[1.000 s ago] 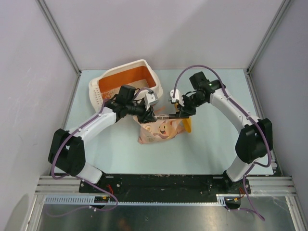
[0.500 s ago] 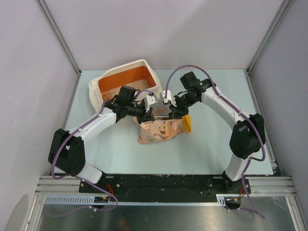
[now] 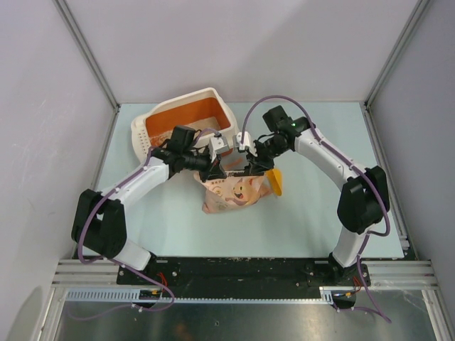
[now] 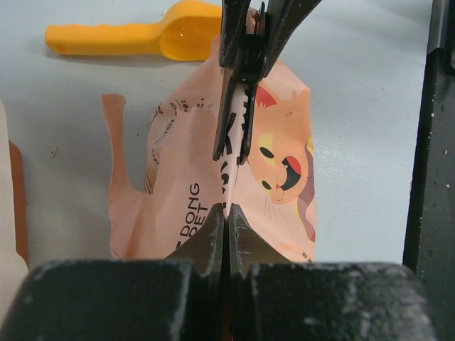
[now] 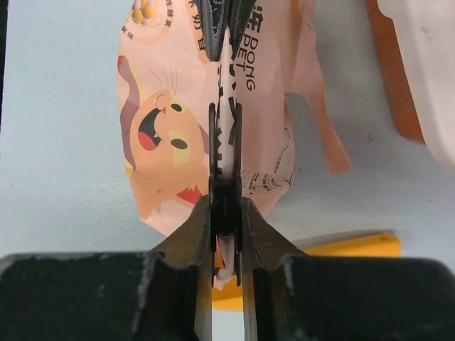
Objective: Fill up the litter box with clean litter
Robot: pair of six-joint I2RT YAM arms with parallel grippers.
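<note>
Top external view: left gripper [image 3: 217, 170] and right gripper [image 3: 249, 170] are both pinched on the bag [image 3: 234, 193] top seam, facing each other. Litter box [image 3: 213, 93] sits just behind it, on the left arm's side — I'd guess the pour tips that way.

- One litter box [image 3: 140, 135], at 11 o'clock on the bench [image 3: 320, 213].
- One pink-beige printed bag [image 3: 231, 193], near the middle of the bench.
- One cartoon cat face [image 4: 281, 156] printed on that bag.
- One yellow-orange scoop [image 3: 276, 183], at 3 o'clock of the bag.
- Two grippers: the left gripper [image 3: 217, 169] and the right gripper [image 3: 249, 169], with two jaws each, four in all.
- One bench under everything.
</note>
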